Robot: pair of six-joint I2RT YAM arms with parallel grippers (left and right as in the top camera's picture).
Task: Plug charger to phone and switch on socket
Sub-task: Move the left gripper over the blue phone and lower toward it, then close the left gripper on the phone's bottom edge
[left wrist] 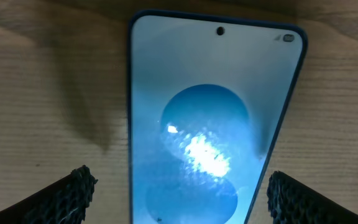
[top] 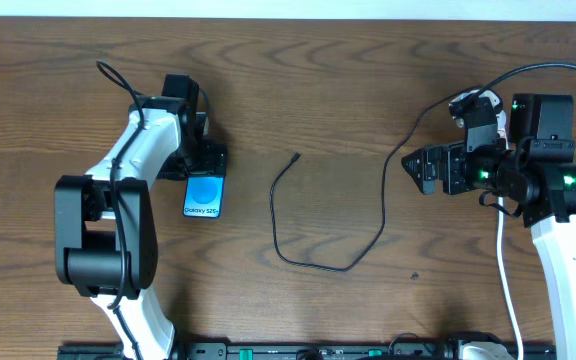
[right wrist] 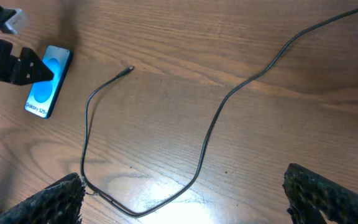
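Our left gripper (left wrist: 179, 190), jaws wide, straddles the phone (left wrist: 210, 93). The unplugged charger (right wrist: 213, 124) loops on the table, clear of the wide jaws of our right gripper (right wrist: 191, 199). Plugging and switching remain.

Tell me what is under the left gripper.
The phone lies screen-up on the wooden table, between the fingers of the open left gripper. From overhead the gripper hides one end of the phone; its charging port cannot be seen.

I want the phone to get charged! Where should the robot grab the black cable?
Grip the charger cable just behind its small connector tip, coming straight down and pinching across it. That end lies flat and free on the table, with nothing crowding it.
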